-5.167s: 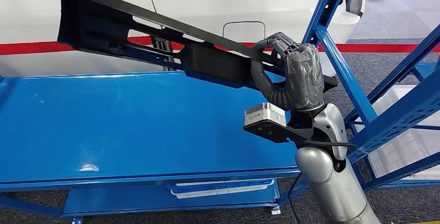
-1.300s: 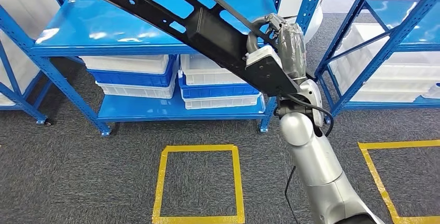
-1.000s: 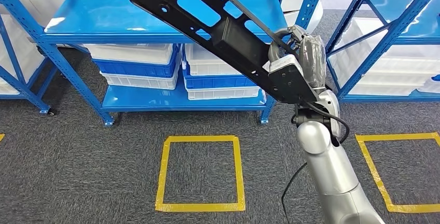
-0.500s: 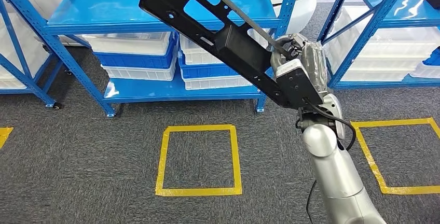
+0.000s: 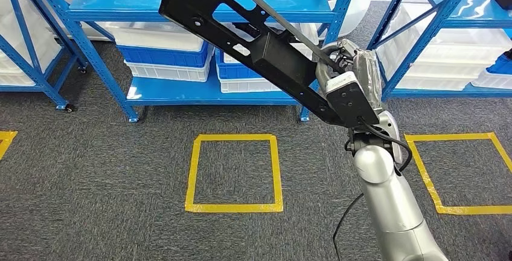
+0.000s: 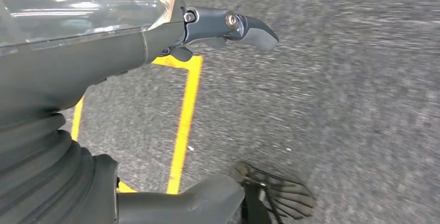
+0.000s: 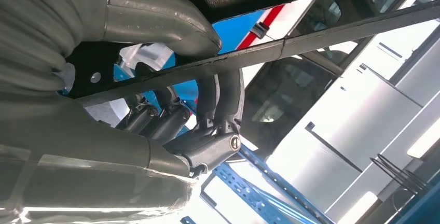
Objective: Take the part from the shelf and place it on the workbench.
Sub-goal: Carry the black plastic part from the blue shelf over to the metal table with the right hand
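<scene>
**Part in my right hand, above the carpet**

While blue shelving (image 5: 199, 7) with white and blue bins (image 5: 163, 61) stands ahead, I hold the long black part (image 5: 253, 37) tilted in the air over grey carpet (image 5: 90, 170), above a yellow taped square (image 5: 234, 173). My right hand (image 5: 353, 77) wraps its fingers (image 7: 223, 99) around its thin bar. My left hand (image 6: 155, 32) hangs over the floor, fingers apart, holding nothing.

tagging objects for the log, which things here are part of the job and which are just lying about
Job:
- part, long and black, carried above the floor
- right hand, holding the part

Lying about:
- shelves
- bins on the shelves
- yellow tape squares on the carpet
</scene>
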Action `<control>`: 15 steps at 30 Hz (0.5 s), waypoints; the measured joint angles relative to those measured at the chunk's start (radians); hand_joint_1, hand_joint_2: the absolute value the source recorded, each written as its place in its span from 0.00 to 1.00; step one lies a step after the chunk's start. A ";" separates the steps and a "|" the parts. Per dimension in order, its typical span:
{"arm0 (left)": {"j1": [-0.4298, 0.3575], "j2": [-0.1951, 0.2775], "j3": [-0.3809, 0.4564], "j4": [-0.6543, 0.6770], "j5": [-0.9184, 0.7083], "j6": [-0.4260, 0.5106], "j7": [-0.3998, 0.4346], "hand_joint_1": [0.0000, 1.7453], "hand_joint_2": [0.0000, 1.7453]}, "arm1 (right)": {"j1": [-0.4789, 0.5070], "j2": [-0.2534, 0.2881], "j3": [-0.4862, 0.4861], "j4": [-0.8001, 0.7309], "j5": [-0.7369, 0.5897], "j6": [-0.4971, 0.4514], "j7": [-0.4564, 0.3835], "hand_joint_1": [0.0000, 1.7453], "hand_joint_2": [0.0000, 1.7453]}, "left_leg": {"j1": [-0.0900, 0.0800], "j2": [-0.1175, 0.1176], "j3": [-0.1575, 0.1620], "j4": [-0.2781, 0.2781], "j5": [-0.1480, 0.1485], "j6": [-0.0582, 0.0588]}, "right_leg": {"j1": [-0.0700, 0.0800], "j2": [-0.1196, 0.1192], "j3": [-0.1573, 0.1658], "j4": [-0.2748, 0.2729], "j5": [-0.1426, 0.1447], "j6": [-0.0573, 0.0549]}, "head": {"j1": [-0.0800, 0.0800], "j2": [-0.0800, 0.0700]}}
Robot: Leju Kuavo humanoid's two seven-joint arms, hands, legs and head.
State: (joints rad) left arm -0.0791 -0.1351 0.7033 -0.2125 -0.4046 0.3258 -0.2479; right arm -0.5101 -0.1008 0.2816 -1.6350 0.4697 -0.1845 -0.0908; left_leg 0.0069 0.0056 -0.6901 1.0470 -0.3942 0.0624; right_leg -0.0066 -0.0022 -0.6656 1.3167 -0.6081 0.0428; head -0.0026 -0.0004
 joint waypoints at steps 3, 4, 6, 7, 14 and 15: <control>-0.001 -0.004 0.008 0.000 0.016 0.020 0.009 0.00 1.00 | -0.013 0.015 0.002 0.009 0.000 0.001 -0.009 1.00 1.00 | -0.002 -0.001 -0.033 0.001 0.034 -0.010 | 0.005 0.000 0.151 -0.198 0.043 0.003 | 0.000 0.000; -0.001 -0.006 0.011 0.000 0.019 0.025 0.010 0.00 1.00 | -0.019 0.023 0.003 0.011 0.001 0.001 -0.011 1.00 1.00 | -0.002 0.000 -0.037 -0.002 0.046 -0.016 | 0.009 0.000 0.188 -0.259 0.041 -0.004 | -0.001 0.000; -0.001 -0.008 0.019 0.000 0.024 0.033 0.014 0.00 1.00 | -0.029 0.038 0.006 0.017 0.002 0.001 -0.014 1.00 1.00 | -0.003 0.000 -0.038 -0.015 0.072 -0.028 | 0.019 0.000 0.210 -0.316 0.037 -0.017 | -0.001 0.000; -0.001 -0.009 0.023 0.000 0.026 0.036 0.014 0.00 1.00 | -0.032 0.045 0.007 0.021 0.002 0.002 -0.016 1.00 1.00 | -0.003 0.000 -0.037 -0.024 0.082 -0.034 | 0.013 0.000 0.199 -0.317 0.049 -0.024 | -0.001 0.000; 0.003 -0.011 0.030 0.000 0.032 0.042 0.016 0.00 1.00 | -0.046 0.080 0.019 0.049 0.003 0.003 -0.017 1.00 1.00 | 0.012 -0.008 -0.100 0.263 -0.137 -0.077 | -0.010 -0.008 0.119 -0.321 0.140 -0.058 | -0.006 0.000; 0.003 -0.010 0.030 0.000 0.032 0.042 0.015 0.00 1.00 | -0.046 0.082 0.020 0.053 0.003 0.004 -0.017 1.00 1.00 | 0.016 -0.008 -0.083 0.276 -0.121 -0.082 | -0.011 -0.009 0.104 -0.318 0.150 -0.053 | -0.006 0.000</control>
State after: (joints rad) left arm -0.0762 -0.1456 0.7335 -0.2121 -0.3723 0.3677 -0.2325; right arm -0.5561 -0.0186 0.3012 -1.5825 0.4730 -0.1810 -0.1082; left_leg 0.0230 -0.0025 -0.7728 1.3235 -0.5157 -0.0193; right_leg -0.0174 -0.0111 -0.5617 0.9984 -0.4584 -0.0106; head -0.0087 -0.0004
